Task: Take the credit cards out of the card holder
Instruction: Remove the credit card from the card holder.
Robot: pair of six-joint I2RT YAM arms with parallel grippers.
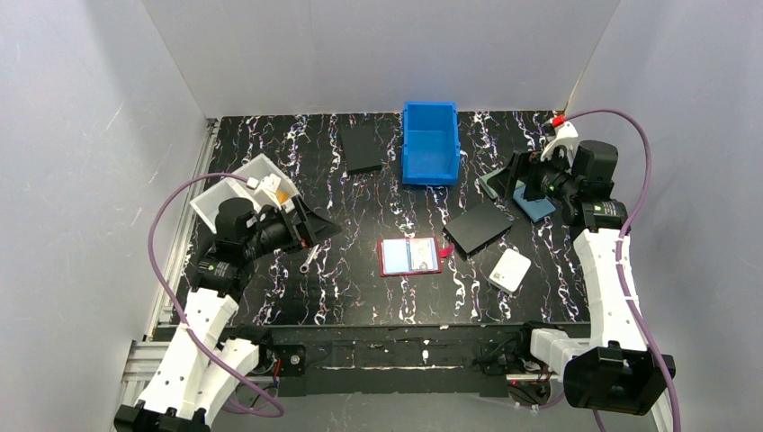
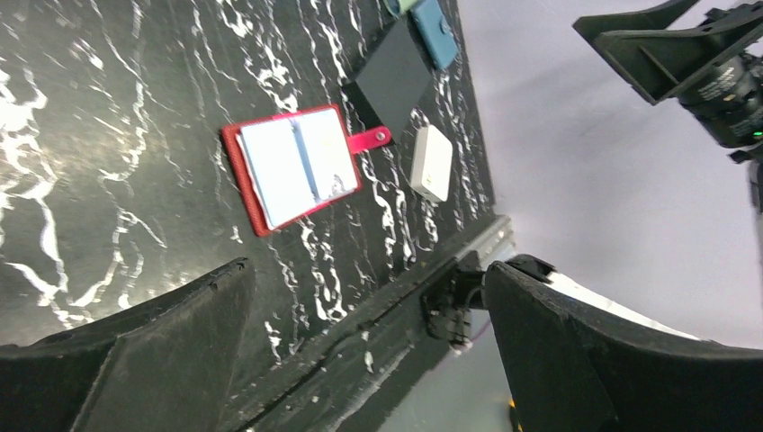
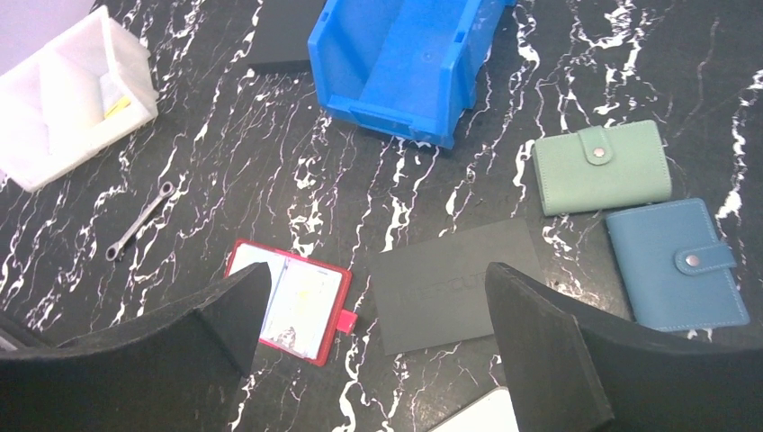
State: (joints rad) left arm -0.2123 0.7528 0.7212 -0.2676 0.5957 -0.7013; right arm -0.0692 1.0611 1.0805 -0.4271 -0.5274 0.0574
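Holder (image 1: 410, 256) lies open flat mid-table, tab (image 1: 444, 253) toward the black case (image 1: 478, 227). Cards: can't separate them from the pale pockets (image 2: 297, 162), so I assume both are seated inside. Left gripper (image 2: 369, 274) and right gripper (image 3: 376, 274) are both spread wide, empty, hovering well apart from the holder. Risks: holder is light and unpinned, so tugging a card likely drags or folds the whole thing. Thin flush cards give little edge, so fingers may pinch pocket fabric instead. A right-side approach could clip the case.
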